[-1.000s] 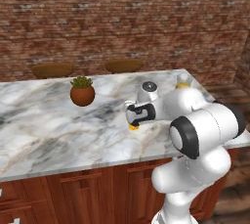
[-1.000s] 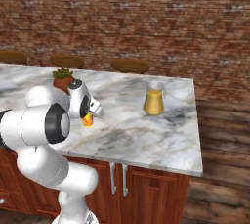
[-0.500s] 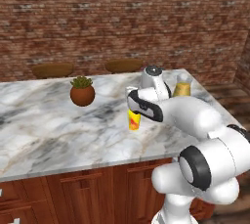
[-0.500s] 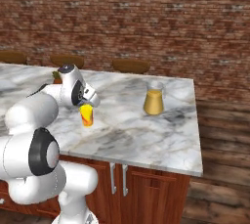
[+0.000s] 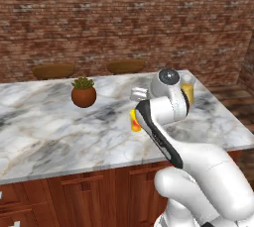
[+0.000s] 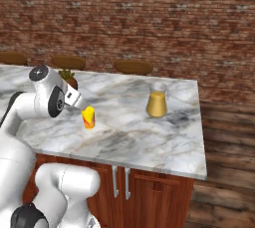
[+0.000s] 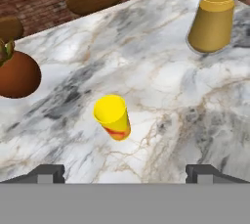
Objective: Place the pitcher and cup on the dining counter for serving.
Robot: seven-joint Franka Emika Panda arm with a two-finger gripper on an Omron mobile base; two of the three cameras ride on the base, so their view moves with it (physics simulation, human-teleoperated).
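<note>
Items counted on the counter [image 6: 149, 145]: one plant pot [image 5: 83, 94], one cup [image 7: 113, 117], one pitcher [image 7: 211, 22]. Marble tops red-brown cabinets; three stools [image 5: 125, 66] and a brick wall [image 6: 149, 28] are seen beyond. The gripper [image 7: 125, 174] is spread wide, nothing held; the cup stands at its 12 o'clock, untouched, the pitcher at 1 o'clock.
</note>
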